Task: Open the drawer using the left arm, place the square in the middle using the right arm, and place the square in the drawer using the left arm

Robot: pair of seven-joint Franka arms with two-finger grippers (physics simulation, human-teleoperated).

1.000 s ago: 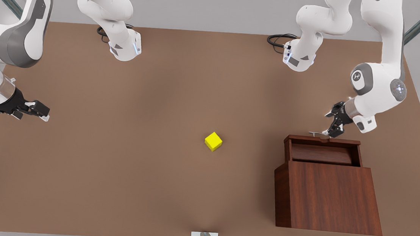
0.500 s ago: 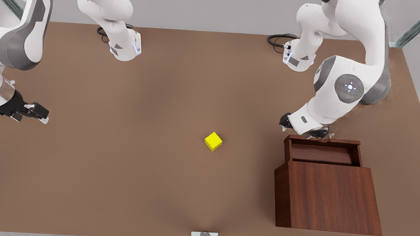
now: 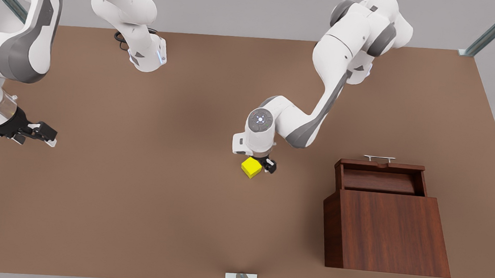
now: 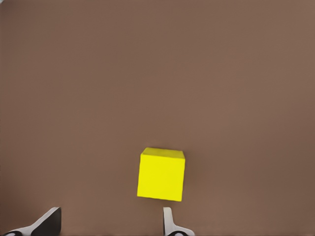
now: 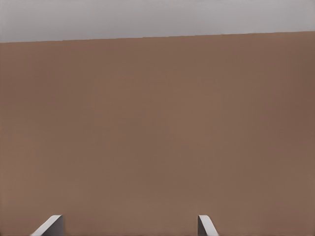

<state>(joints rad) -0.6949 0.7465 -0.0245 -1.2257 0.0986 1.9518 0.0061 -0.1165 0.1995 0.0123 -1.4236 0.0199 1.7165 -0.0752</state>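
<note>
At the far left of the front view, well apart from the small bright yellow cube [image 3: 251, 167], the right arm's black two-finger tool [image 3: 49, 135] hangs high over the plain matte brown counter [image 3: 134, 201]. Its fingers [image 5: 49, 225] stand spread with only bare counter between them, gripping nothing; this arm waits.

The yellow cube sits on the counter near its middle, to the left of the large dark reddish-brown wooden box [image 3: 389, 232]. The left arm reaches down from the far edge, and its tool [image 3: 267, 164] hovers right at the cube, just behind it and to its right in the front view. In the left wrist view the fingers [image 4: 170, 223] are parted wide, and the cube [image 4: 161, 173] lies ahead of the tips rather than between them, close to one finger, ungripped.

To the right of the cube, the box's shallow wooden drawer [image 3: 380, 179] stands pulled open toward the far edge, its thin silver bar handle [image 3: 379, 158] free and its tray holding nothing.
</note>
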